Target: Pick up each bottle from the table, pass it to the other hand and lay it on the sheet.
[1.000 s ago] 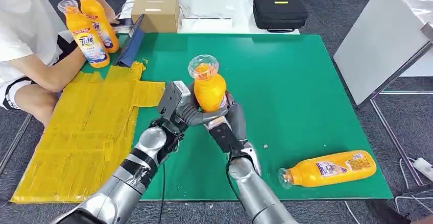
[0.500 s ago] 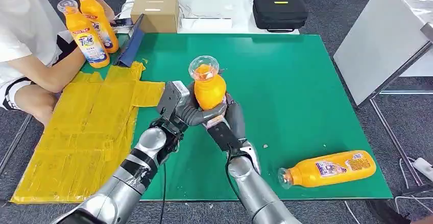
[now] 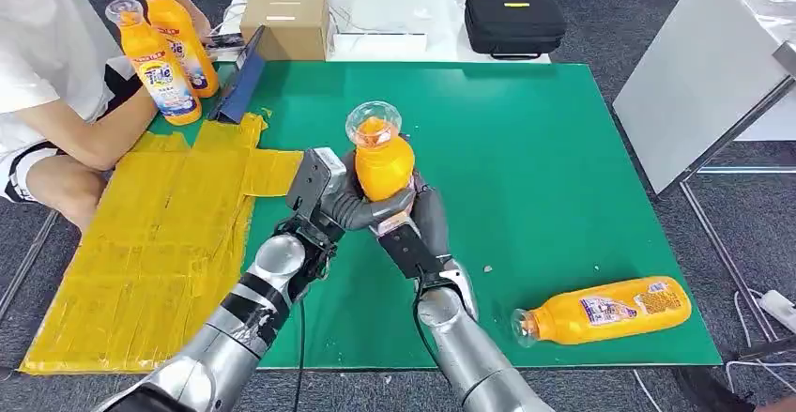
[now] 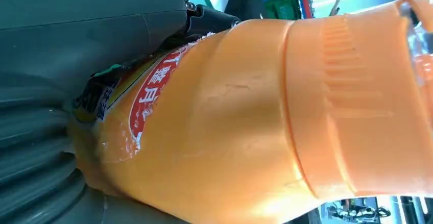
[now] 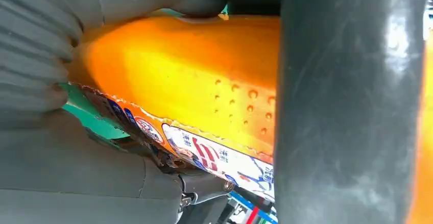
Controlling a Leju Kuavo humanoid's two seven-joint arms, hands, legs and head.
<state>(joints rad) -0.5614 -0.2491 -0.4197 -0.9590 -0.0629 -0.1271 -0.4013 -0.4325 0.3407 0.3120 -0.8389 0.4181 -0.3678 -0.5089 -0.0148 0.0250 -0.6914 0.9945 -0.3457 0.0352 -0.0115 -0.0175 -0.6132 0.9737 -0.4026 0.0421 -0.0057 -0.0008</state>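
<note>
An orange bottle (image 3: 383,160) with a clear cap stands upright above the middle of the green mat (image 3: 544,149), held between both hands. My left hand (image 3: 343,201) wraps its lower body from the left and my right hand (image 3: 418,220) grips it from the right. Close up, the bottle (image 4: 265,112) shows its red label against my left hand (image 4: 76,81), and a dark finger (image 5: 347,106) of my right hand crosses the bottle (image 5: 178,71). A second orange bottle (image 3: 605,311) lies on its side at the mat's near right. The yellow sheet (image 3: 160,243) covers the left.
A seated person at the far left holds two more orange bottles (image 3: 164,46) upright by the sheet's far end. A cardboard box (image 3: 286,20) and a black case (image 3: 514,20) sit on the white table behind. A white panel (image 3: 699,74) leans at the right.
The held bottle has barely shifted; both hands stay closed around it in the same spot.
</note>
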